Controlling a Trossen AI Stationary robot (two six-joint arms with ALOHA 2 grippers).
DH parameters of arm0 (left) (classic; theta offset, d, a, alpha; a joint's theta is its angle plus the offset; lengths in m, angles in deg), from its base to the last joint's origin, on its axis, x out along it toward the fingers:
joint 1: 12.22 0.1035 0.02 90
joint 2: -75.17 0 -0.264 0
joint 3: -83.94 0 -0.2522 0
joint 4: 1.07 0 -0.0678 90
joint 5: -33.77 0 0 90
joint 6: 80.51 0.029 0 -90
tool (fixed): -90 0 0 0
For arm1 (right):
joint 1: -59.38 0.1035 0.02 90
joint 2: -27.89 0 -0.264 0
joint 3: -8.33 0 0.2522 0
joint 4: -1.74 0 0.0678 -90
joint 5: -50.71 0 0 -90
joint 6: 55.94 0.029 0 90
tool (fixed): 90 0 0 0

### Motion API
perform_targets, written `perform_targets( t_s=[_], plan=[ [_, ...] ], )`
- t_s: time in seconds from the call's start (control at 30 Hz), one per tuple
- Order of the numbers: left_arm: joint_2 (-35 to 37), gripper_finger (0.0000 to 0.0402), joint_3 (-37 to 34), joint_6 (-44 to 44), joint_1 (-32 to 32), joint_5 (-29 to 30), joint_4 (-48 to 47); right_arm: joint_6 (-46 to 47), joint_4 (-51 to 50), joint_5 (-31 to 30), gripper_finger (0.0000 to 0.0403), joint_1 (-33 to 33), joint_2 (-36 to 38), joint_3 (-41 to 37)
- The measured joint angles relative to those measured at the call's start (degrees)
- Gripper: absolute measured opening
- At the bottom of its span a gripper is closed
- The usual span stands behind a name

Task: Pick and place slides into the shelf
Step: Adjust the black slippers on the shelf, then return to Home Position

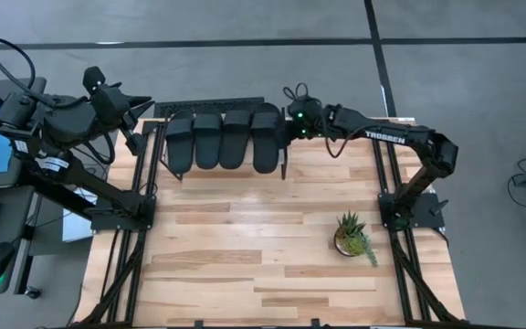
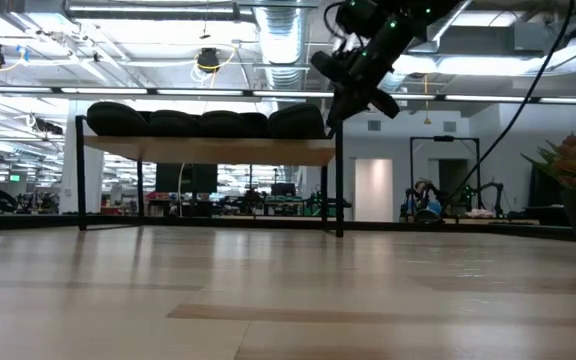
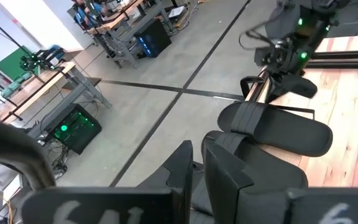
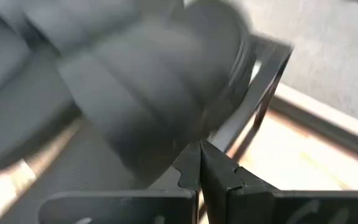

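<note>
All four slides (image 1: 215, 139) sit on the shelf (image 1: 153, 146); both jaws closed, empty — next, the right arm just nudges the shelf slightly left

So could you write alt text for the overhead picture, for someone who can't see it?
Four black slides sit side by side on a small shelf at the far edge of a wooden table. The left gripper hangs at the row's left end, the shut right gripper at its right end. A small potted plant stands near the right arm's base.

The slides (image 4: 135, 93) are smeared by blur in the right wrist view — the shelf (image 1: 210, 108) top lies hidden beneath them.
</note>
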Motion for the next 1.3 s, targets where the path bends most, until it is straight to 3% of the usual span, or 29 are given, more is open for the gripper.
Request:
perform_targets(
  t_s=[0.27,0.4,0.63,0.93,1.3],
  plan=[
    [0.0,0.0029,0.0,0.0,0.0,0.0,0.0,-0.4,7.2,-0.7,0.0000,-0.1,1.4,0.0],
    [0.0,0.0029,0.0,0.0,0.0,0.0,0.0,-1.7,11.5,2.2,0.0000,-0.2,1.4,0.1],
    [0.0,0.0029,0.0,0.4,0.0,0.0,0.0,0.6,1.8,5.6,0.0000,-1.9,-3.6,1.0],
    [0.0,0.0029,0.0,0.5,0.0,0.0,0.0,0.1,5.2,3.4,0.0000,-1.3,-3.5,0.1],
    [0.8,0.0029,-0.1,-1.2,-0.1,-2.0,0.0,-10.6,14.6,-5.2,0.0000,1.2,6.8,0.0]
  ],
)
